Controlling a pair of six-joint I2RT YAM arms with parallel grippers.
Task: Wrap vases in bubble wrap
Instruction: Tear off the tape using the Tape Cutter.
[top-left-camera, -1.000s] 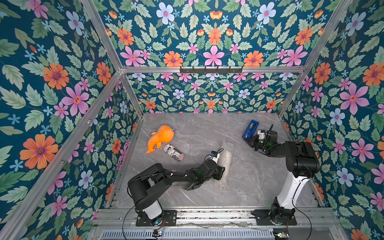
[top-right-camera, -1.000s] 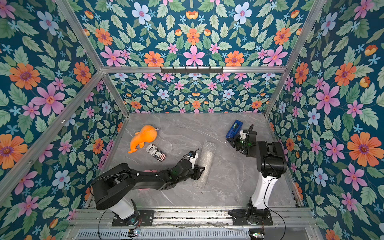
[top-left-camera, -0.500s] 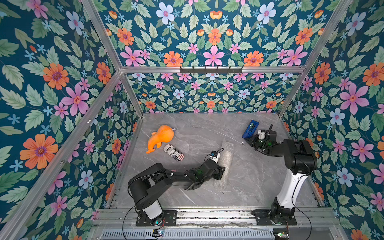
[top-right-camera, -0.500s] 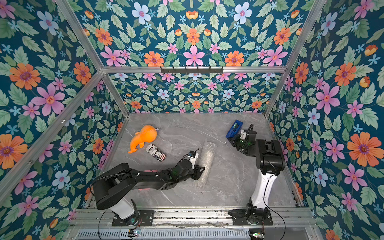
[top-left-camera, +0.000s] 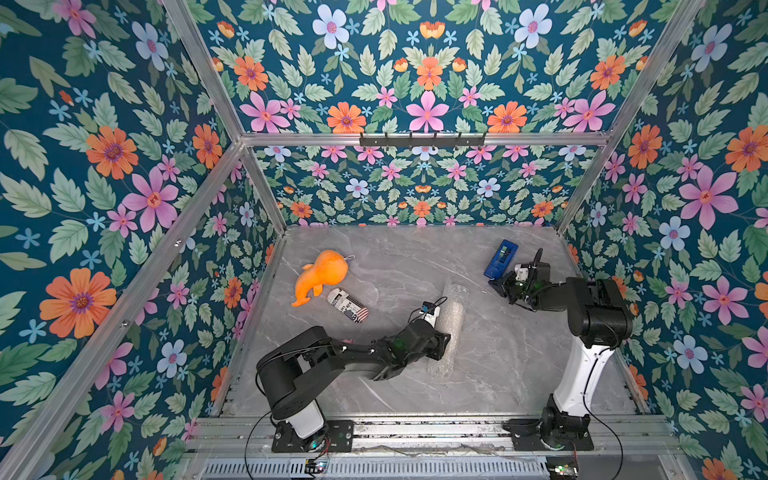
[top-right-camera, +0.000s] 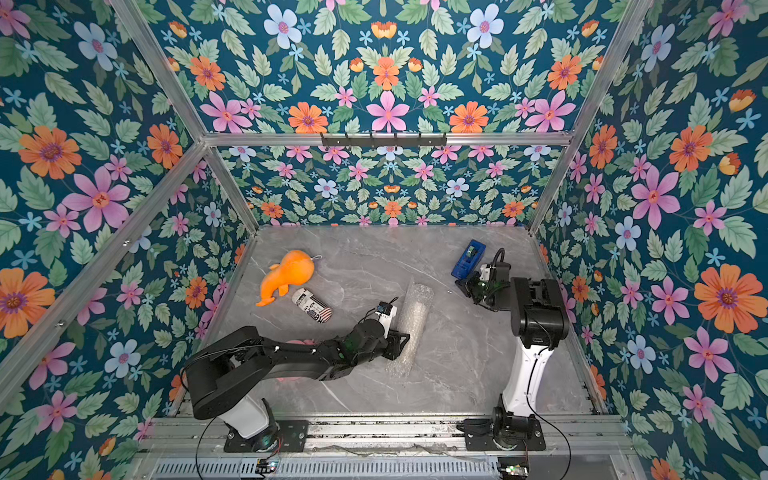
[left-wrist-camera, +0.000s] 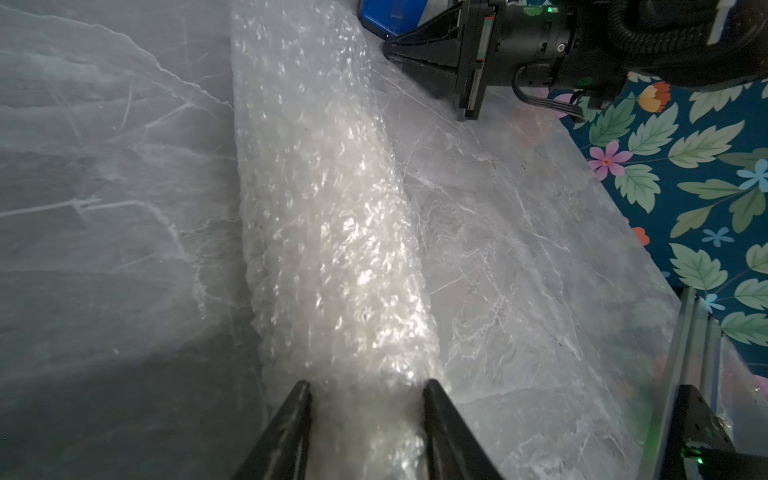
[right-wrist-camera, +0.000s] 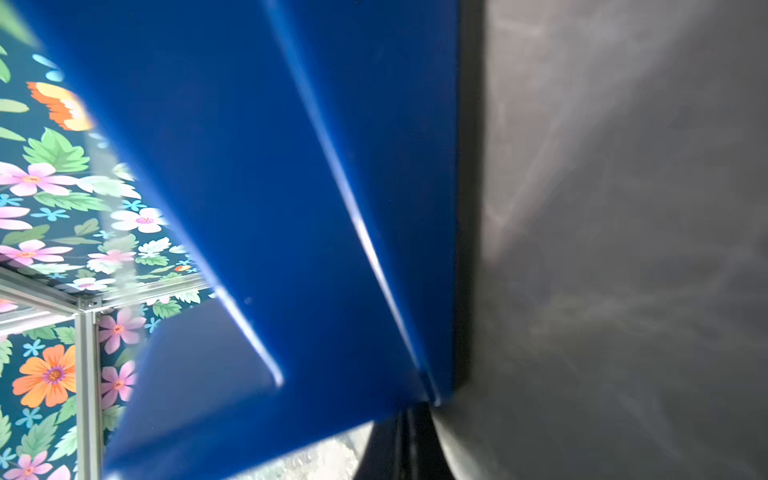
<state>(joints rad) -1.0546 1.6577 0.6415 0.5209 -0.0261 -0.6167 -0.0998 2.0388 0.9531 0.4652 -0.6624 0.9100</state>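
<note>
Over the last second we see nothing move: left gripper (left-wrist-camera: 366, 384) stays part open across the rolled bubble wrap (left-wrist-camera: 332, 208), which lies mid-table. Vase unseen; we judge it sits inside the roll, so the wrap awaits taping. Right gripper (top-left-camera: 495, 284) shut, empty, tip at the blue tape dispenser (top-left-camera: 500, 259). Printed can (top-left-camera: 348, 305): lettering too small to read; no legible writing on the dispenser

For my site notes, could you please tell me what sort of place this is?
Probably a robot test cell, not a home: floral-printed wall panels on a bare aluminium frame enclose a grey marble-patterned tabletop, with two robot arms mounted on its front rail.
</note>
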